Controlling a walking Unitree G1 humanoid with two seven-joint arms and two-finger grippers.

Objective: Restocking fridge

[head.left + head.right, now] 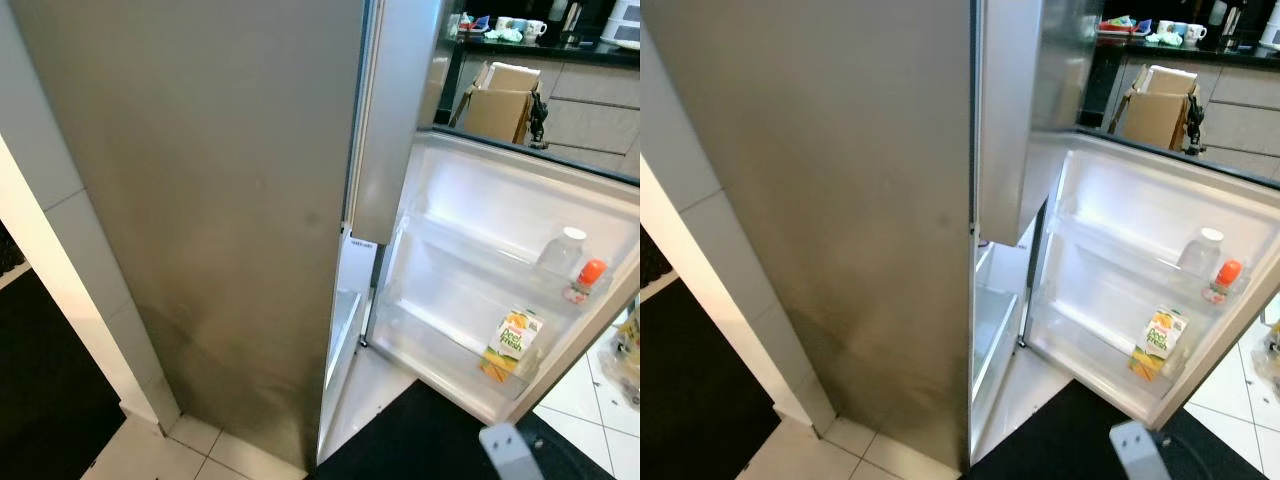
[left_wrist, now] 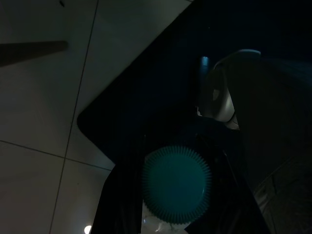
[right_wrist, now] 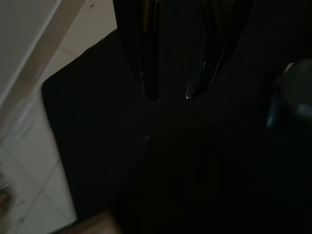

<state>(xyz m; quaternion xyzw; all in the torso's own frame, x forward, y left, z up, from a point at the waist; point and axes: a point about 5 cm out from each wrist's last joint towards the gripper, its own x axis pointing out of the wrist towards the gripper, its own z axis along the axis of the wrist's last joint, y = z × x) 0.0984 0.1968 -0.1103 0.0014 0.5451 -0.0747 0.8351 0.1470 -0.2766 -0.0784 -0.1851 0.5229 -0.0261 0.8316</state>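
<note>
The tall steel fridge stands right before me, its door swung open to the right. The door's shelves carry a juice carton, a clear bottle with a white cap and a small orange-capped bottle. A thin strip of the white interior shows beside the door. In the dark left wrist view my left gripper is shut on a bottle with a ribbed teal cap, hanging low over the floor. My right gripper hangs over the black mat, fingers close together and holding nothing.
A black mat lies on the white tiles under the open door. A white wall borders the fridge on the left, with dark flooring beyond it. Behind the door are a cardboard box and a counter with mugs.
</note>
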